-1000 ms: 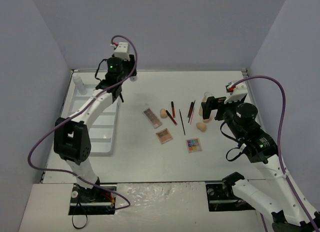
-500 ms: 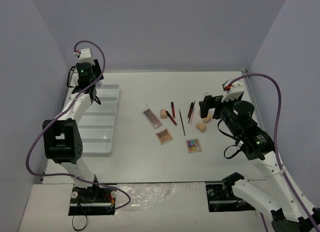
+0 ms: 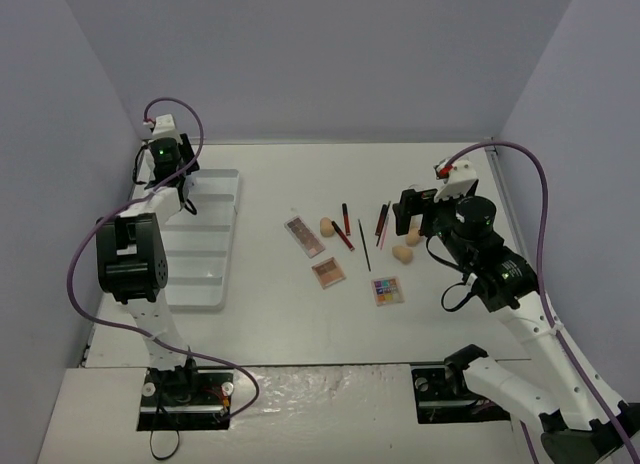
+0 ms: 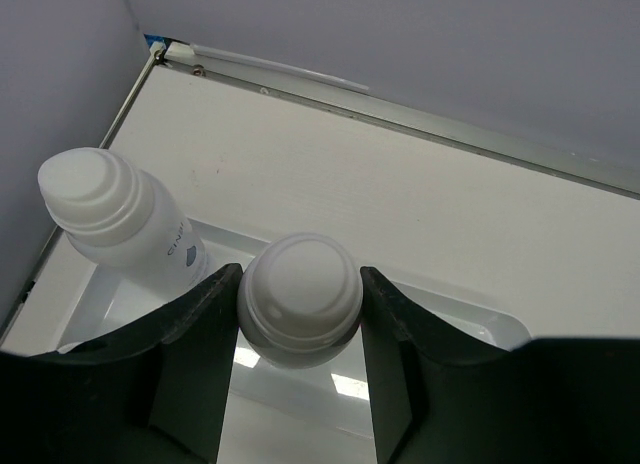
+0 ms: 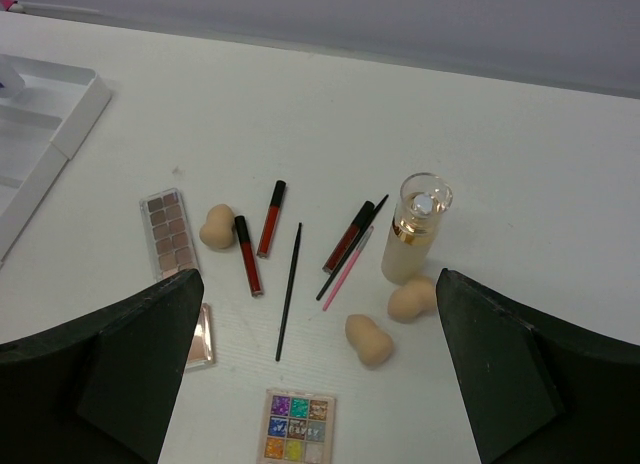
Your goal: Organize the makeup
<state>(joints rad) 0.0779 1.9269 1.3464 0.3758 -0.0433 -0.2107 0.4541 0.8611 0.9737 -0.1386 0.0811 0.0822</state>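
**A:** From overhead, where do the arms sit?

**B:** The left gripper (image 3: 176, 191) is over the far end of the white slotted plastic tray (image 3: 215, 274), by the left wall. The right gripper (image 3: 408, 212) hangs above the loose makeup mid-table. That is a long brown eyeshadow palette (image 3: 303, 236), a small bronze square palette (image 3: 328, 272), a multicoloured square palette (image 3: 388, 290) and three peach egg-shaped sponges (image 3: 402, 254).

**A:** And the left wrist camera?

**B:** The fingers (image 4: 195, 354) press both sides of a white bottle with a round white cap (image 4: 300, 294), held upright over the tray. A second white-capped white bottle (image 4: 110, 209) stands in the tray just to its left.

**A:** The right wrist?

**B:** The jaws are spread wide and hold nothing. Below them the amber glass bottle (image 5: 415, 234) stands upright with two sponges just beside its base. Slim red tubes (image 5: 270, 217) and a thin black brush (image 5: 289, 289) lie between it and the brown palette.
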